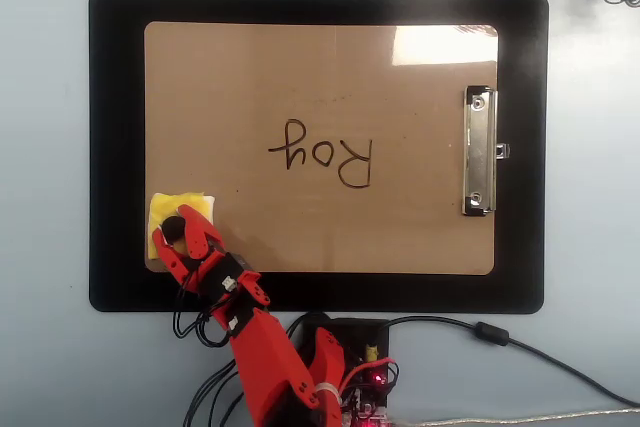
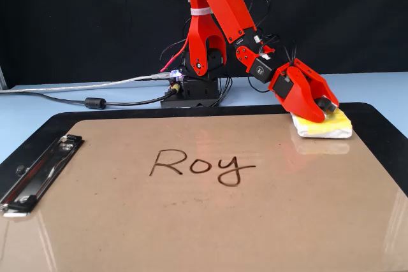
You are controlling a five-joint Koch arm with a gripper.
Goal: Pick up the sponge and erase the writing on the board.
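the claw (image 1: 178, 230) is clenched on the sponge (image 1: 192, 206) at the board (image 1: 300, 67) corner, writing (image 1: 322, 155) intact.

Handwritten dark marker word "Roy" (image 2: 201, 166) on the tan board (image 2: 191, 234), upside down in the overhead view.
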